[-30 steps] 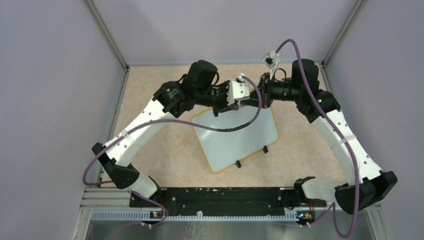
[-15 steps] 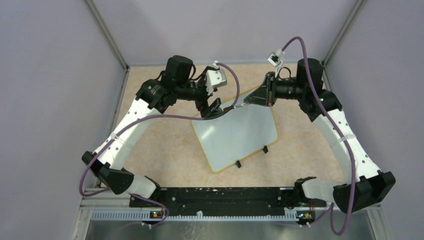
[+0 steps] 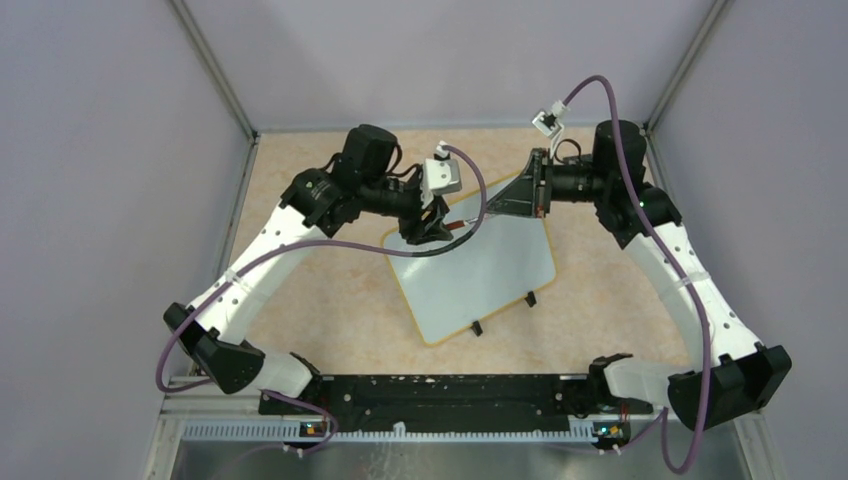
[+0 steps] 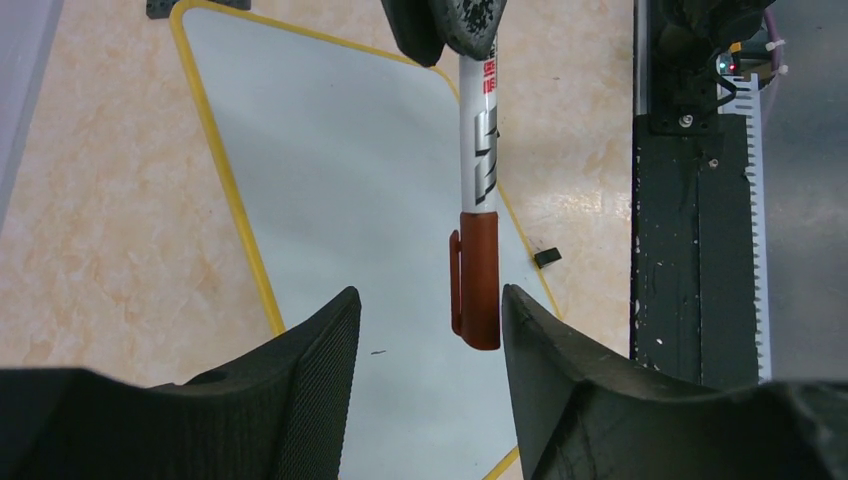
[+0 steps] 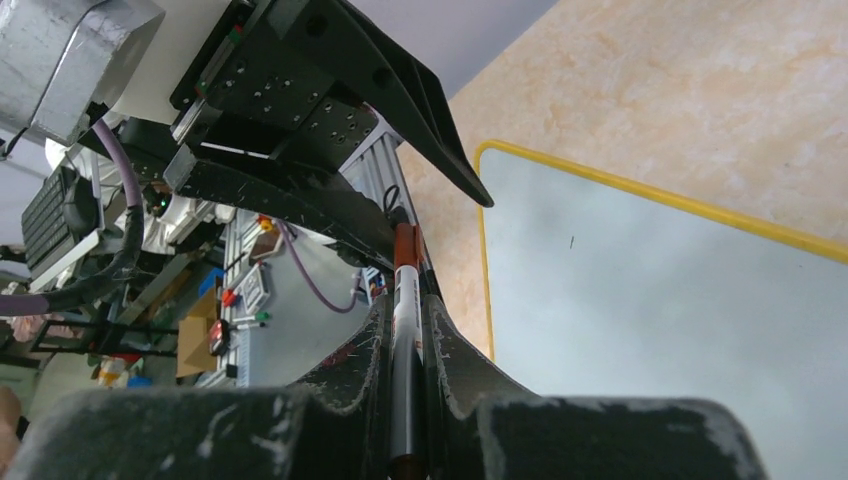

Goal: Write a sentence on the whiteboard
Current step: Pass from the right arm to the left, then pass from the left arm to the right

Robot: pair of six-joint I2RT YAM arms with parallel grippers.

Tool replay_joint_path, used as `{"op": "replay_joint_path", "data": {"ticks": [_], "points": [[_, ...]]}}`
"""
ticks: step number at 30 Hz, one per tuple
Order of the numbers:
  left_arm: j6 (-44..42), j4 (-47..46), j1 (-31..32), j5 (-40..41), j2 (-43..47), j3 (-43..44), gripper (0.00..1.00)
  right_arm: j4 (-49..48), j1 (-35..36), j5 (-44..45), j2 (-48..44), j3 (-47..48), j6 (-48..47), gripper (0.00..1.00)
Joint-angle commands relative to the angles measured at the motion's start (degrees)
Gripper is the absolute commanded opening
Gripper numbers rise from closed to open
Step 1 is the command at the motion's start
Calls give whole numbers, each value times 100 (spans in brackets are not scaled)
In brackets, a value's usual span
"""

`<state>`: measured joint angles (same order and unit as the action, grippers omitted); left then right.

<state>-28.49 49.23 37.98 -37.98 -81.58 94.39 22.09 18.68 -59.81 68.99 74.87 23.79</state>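
since a second ago, when both sets of jaws were crowded together over the board's far corner, the left arm (image 3: 270, 240) is being brought back in after a swing outward. its jaws, then pressed together, are now being held spread on either side of the reddish-brown cap (image 4: 478, 270) of a white plastic marker (image 4: 478, 130), close to it but not seen gripping it. the marker's barrel is being pinched by the tightly closed jaws of the right arm (image 3: 680, 270).

the small white whiteboard with a thin yellow rim (image 3: 480, 280) is lying askew on the beige counter (image 3: 330, 300) between the arms. its face is blank, so no sentence is being written yet.

the marker is being judged light, stiff and smooth, so likely to slip if twisted. the cap is best taken across its middle, clear of its clip, and pulled straight along the barrel.

both arms are being held stretched to the far side, wrists turned inward to face each other, with the marker held roughly level above the board's far edge.
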Motion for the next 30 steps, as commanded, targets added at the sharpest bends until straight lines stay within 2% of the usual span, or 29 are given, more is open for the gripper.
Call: {"op": "replay_joint_path", "data": {"ticks": [1,6,10,11,13,16,18,23,26,30], "points": [[68,-302,108,-141,10,23,56,-289,69,-126,-193,8,128,0],[153,-333,219,-55,-47,-2,35,-317,159,-175,-167,10,107,0],[183,-432,219,43,-21,74,11,-110,189,-161,-157,-7,-92,0],[181,-424,219,76,-11,88,7,-30,189,-193,-149,0,-184,2],[79,-386,222,187,-12,90,0,74,189,-305,-141,-18,-283,15],[-189,-229,222,367,-32,125,0,448,193,-278,-77,61,-453,32],[-327,-126,239,421,-33,197,0,761,203,-291,-11,185,-658,36],[-742,222,448,636,-138,444,0,898,198,-788,224,271,-659,38],[-753,344,650,966,-265,557,0,933,220,-734,331,327,-599,38],[-712,396,717,1042,-330,617,0,982,308,-548,330,350,-601,32]]}}
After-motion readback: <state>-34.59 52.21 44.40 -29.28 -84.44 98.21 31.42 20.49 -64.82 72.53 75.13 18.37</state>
